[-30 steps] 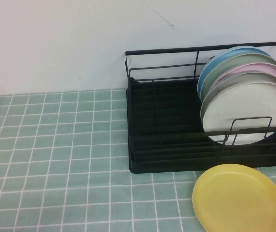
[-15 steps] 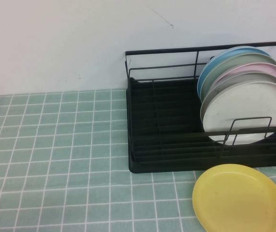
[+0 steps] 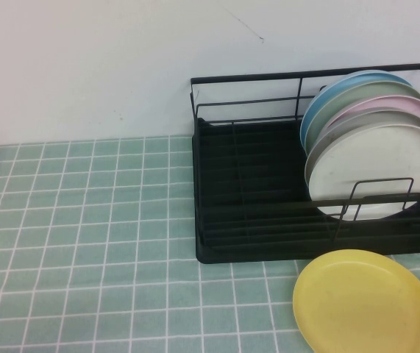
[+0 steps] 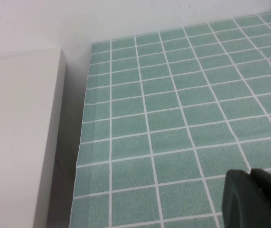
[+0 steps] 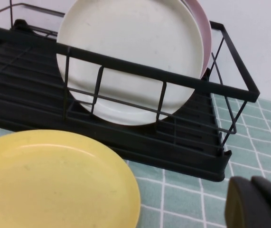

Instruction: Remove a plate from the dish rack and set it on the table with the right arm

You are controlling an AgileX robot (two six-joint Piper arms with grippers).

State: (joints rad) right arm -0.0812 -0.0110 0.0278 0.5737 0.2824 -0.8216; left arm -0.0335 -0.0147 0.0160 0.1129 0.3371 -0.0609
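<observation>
The off-white plate (image 3: 375,169) stands on edge at the front of a row of plates in the right end of the black dish rack (image 3: 254,213), behind a wire loop divider. The right wrist view shows the plate (image 5: 130,52) behind the rack's rail (image 5: 140,71). My right gripper (image 5: 251,183) is shut and empty, well above the table near the rack's corner, apart from the plate. My left gripper (image 4: 251,178) is shut and empty over bare tiles of the table (image 4: 173,95). Neither arm shows in the high view.
A yellow plate (image 3: 364,301) lies flat on the table in front of the rack, also in the right wrist view (image 5: 50,180). Greyish-white (image 3: 371,118), pink (image 3: 401,104), green and blue (image 3: 342,84) plates stand behind the off-white one. A white block (image 4: 16,142) borders the table's left edge.
</observation>
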